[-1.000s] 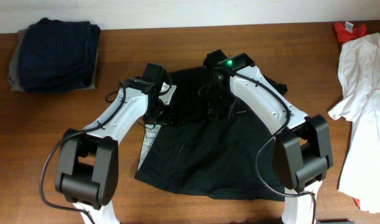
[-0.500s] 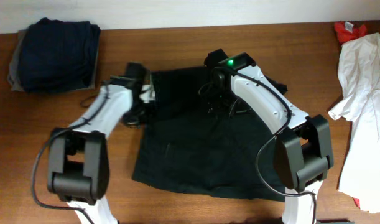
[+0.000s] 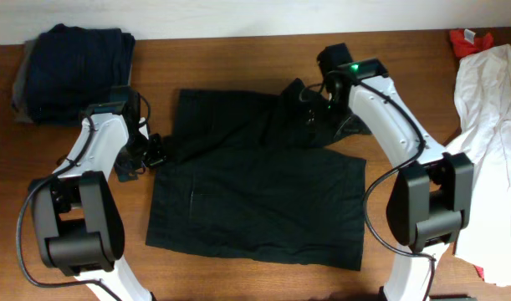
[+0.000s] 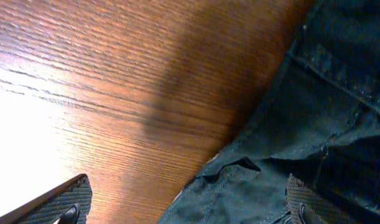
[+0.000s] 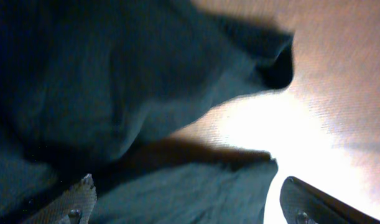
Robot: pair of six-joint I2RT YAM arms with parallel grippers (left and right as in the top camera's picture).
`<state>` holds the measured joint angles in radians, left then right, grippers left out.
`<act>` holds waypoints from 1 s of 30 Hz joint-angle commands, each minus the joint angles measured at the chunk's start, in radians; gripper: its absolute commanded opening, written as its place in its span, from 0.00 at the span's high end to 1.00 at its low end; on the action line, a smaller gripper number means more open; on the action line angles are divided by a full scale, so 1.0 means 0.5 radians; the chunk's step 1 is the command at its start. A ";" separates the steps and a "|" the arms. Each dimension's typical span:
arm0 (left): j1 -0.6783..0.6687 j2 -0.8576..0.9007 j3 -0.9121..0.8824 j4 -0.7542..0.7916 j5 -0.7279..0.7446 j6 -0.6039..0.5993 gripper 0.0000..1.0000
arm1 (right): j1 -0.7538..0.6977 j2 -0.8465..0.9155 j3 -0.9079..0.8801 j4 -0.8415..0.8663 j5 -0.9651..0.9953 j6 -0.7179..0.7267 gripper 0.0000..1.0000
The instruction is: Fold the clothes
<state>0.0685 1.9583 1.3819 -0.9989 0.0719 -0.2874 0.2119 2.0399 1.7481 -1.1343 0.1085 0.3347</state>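
A large black wrinkled garment (image 3: 255,201) lies spread on the wooden table, bunched at its upper right. My left gripper (image 3: 153,152) is at the garment's left edge. In the left wrist view the left gripper (image 4: 186,208) is open, with the cloth's hem (image 4: 314,112) and bare wood between the fingers. My right gripper (image 3: 324,104) hangs over the bunched upper right part. In the right wrist view the right gripper (image 5: 190,208) is open, with dark cloth (image 5: 115,81) under and between the fingers.
A folded navy garment (image 3: 75,67) lies on a grey one (image 3: 17,96) at the far left corner. A white garment (image 3: 493,125) is heaped at the right edge, with a small red piece (image 3: 468,38) behind it. Bare table (image 3: 71,209) shows at the left front.
My left arm has swung left and my right arm right and back. The black garment went with my left arm and now lies wider and flatter.
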 commanded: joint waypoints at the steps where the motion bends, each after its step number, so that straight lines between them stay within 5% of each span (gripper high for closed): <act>1: -0.004 0.015 -0.010 -0.014 0.024 -0.015 0.01 | -0.124 -0.080 -0.007 0.108 0.151 -0.128 0.02; 9: -0.004 0.016 -0.010 0.013 0.019 -0.016 0.01 | -0.408 0.063 -0.008 0.278 -0.197 -0.823 0.01; 23: -0.004 0.016 -0.010 0.028 0.019 -0.015 0.01 | -0.345 0.298 -0.014 0.364 -0.554 -0.909 0.09; 24: -0.004 0.016 -0.010 0.027 0.019 -0.015 0.01 | -0.340 0.313 -0.014 0.367 -0.513 -0.908 0.17; 28: -0.004 0.016 -0.010 0.030 0.019 -0.015 0.01 | -0.337 0.312 -0.002 0.373 -0.257 -0.795 0.77; 30: -0.004 0.016 -0.010 0.029 0.018 -0.015 0.01 | -0.346 0.312 0.005 0.377 -0.097 -0.674 0.96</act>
<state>0.0677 1.9583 1.3819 -0.9844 0.0742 -0.2886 0.0402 2.1914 1.7462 -0.9512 -0.0822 -0.0818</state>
